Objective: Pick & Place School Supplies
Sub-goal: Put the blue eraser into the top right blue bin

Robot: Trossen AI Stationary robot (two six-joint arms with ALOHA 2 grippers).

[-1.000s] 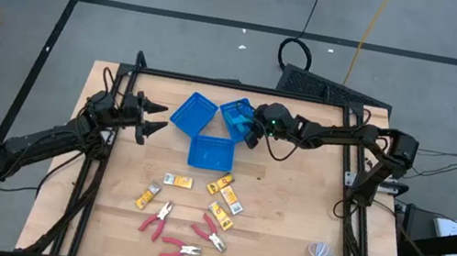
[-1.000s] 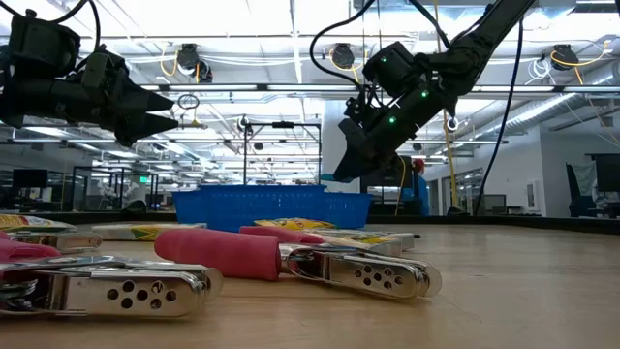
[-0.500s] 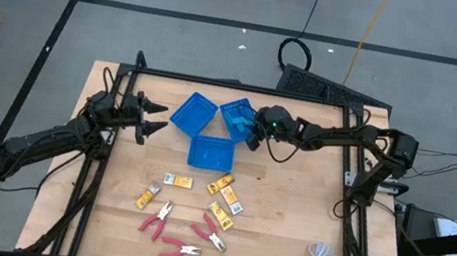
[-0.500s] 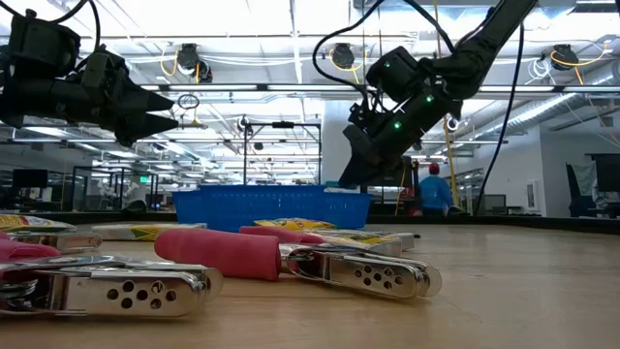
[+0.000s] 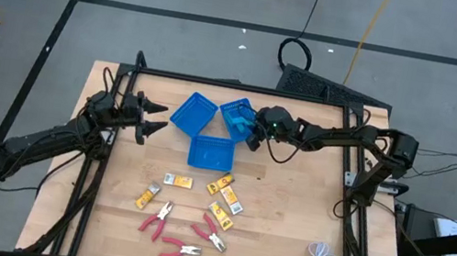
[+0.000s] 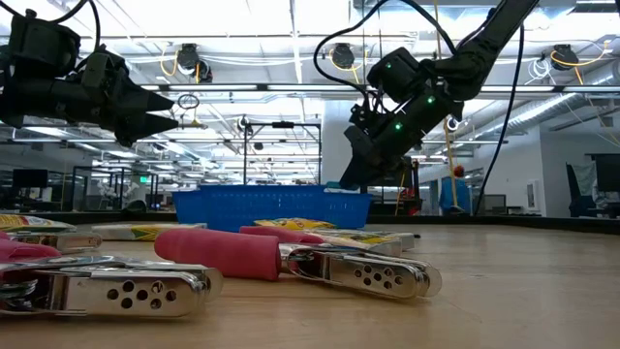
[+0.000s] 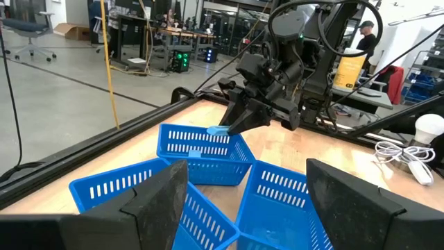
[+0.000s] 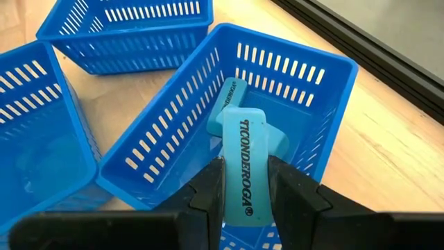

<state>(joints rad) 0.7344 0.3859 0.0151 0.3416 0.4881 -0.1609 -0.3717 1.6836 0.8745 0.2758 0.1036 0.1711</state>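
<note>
Since the earlier frame, only the right gripper (image 5: pixel 252 138) has shifted a little over the far blue slotted plastic tray (image 5: pixel 233 110); its fingers (image 8: pixel 208 187) are clamped on a light-blue oblong eraser (image 8: pixel 243 170), held above the tray. Black letters on this eraser read "TICONDEROGA". Other light-blue pieces (image 8: pixel 232 97) already lie inside the same tray, so this sorting seems almost done for the erasers. The left gripper (image 5: pixel 151 119) hangs by the left edge of the wooden counter (image 5: pixel 289 213), its fingers apart and holding nothing. Left to do: the yellow-orange packets with white labels (image 5: pixel 225 184) and the three red-handled metal pliers (image 5: pixel 159 219) lie loose on the counter, and the two nearer blue trays (image 5: pixel 209 153) look mostly empty.
</note>
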